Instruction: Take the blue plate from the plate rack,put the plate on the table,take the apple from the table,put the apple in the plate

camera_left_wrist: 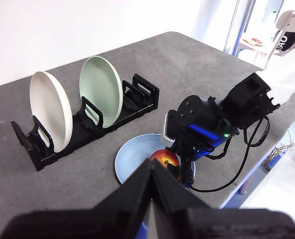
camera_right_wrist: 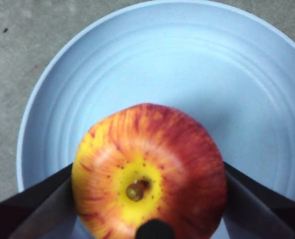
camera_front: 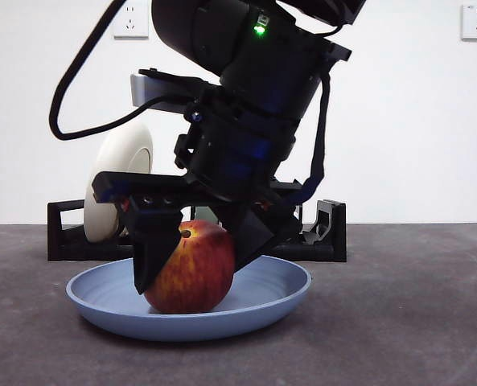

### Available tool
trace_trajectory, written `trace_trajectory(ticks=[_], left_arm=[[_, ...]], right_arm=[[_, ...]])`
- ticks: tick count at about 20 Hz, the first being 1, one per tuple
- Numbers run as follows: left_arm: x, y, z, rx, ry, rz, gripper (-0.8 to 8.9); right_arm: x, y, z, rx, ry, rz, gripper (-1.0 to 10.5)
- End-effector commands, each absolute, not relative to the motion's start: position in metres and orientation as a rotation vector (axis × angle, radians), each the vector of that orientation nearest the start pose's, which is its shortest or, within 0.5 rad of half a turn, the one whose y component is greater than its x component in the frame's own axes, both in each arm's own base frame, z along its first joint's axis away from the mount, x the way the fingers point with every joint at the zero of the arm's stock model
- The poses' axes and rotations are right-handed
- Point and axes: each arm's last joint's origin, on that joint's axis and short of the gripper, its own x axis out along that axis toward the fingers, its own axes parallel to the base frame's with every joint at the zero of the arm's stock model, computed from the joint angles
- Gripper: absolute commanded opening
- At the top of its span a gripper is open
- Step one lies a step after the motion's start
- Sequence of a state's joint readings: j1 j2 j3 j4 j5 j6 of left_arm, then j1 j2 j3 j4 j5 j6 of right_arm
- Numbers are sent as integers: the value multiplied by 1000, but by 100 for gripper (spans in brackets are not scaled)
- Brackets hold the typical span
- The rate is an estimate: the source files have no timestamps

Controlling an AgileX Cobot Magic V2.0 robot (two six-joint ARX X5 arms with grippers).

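The apple (camera_front: 191,269) sits in the blue plate (camera_front: 101,297), red with yellow-orange streaks, its base on the plate's floor as far as the front view shows. The right gripper (camera_front: 194,261) comes down over it from above, one black jaw on each flank of the fruit. In the right wrist view the apple (camera_right_wrist: 149,172) fills the space between the jaws, each of which meets its skin at the side, so the jaws are pinching the apple rather than standing spread clear of it. The plate (camera_right_wrist: 152,64) lies under and all around the jaws, its faint rings showing beyond the fruit.

The plate rests flat on the grey table (camera_front: 415,322), out of the plate rack (camera_left_wrist: 132,102), which holds only a cream-white plate (camera_left_wrist: 50,109) and a pale green plate (camera_left_wrist: 101,89) upright in its slots. The left gripper (camera_left_wrist: 151,172) waits well back from the work, its jaws pressed together with nothing between them.

By this showing the task is nearly done: plate taken out and laid down, apple brought into it. What seems left is for the right jaws to part and lift away, leaving the fruit at rest.
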State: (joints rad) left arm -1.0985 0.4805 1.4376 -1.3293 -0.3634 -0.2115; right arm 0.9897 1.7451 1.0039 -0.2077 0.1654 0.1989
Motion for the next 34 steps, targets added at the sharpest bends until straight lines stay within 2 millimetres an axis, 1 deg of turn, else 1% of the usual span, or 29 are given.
trace_trajectory(ticks=[1, 4, 7, 9, 13, 14, 16, 18, 19, 20, 21, 22, 23, 24, 27, 31, 33, 34], left_arm=[[-7, 36, 425, 33, 354, -681, -8], [-7, 36, 425, 33, 354, -682, -8], [-7, 36, 425, 33, 354, -682, -8], [-7, 36, 425, 33, 354, -682, -8], [-7, 36, 425, 33, 354, -682, -3], [-7, 36, 425, 33, 354, -682, -3], [-7, 36, 426, 33, 354, -682, -3], [-6, 35, 426, 35, 356, -682, -3], [-6, 35, 426, 36, 357, -682, -3], [-6, 35, 426, 36, 357, -682, -3], [-6, 34, 426, 38, 359, -681, -3], [-6, 34, 426, 38, 359, -682, -3], [-6, 34, 426, 38, 360, -682, -3], [-5, 33, 426, 39, 360, -682, -3], [-5, 32, 426, 41, 363, -681, -3], [-4, 31, 426, 45, 366, -682, -3], [-3, 26, 427, 46, 380, -634, -3], [-2, 21, 428, 46, 394, -578, -3]], right_arm=[[190, 284, 166, -351, 881, 674, 603], [189, 283, 182, -355, 852, 686, 603], [186, 278, 207, -354, 799, 683, 603], [180, 270, 229, -354, 757, 675, 603], [163, 242, 272, -329, 710, 660, 598], [156, 231, 284, -320, 697, 657, 594], [145, 213, 303, -311, 672, 640, 594], [132, 191, 322, -296, 646, 606, 586], [123, 175, 335, -281, 623, 577, 516], [115, 160, 345, -272, 600, 558, 389], [106, 147, 355, -264, 578, 545, 188], [99, 134, 363, -256, 557, 528, -38], [93, 123, 368, -243, 533, 514, 4], [88, 115, 372, -229, 513, 509, 2], [79, 101, 379, -188, 480, 512, 2], [77, 99, 380, -182, 470, 515, 2], [79, 101, 379, -188, 477, 514, 2], [79, 102, 379, -191, 480, 513, 2]])
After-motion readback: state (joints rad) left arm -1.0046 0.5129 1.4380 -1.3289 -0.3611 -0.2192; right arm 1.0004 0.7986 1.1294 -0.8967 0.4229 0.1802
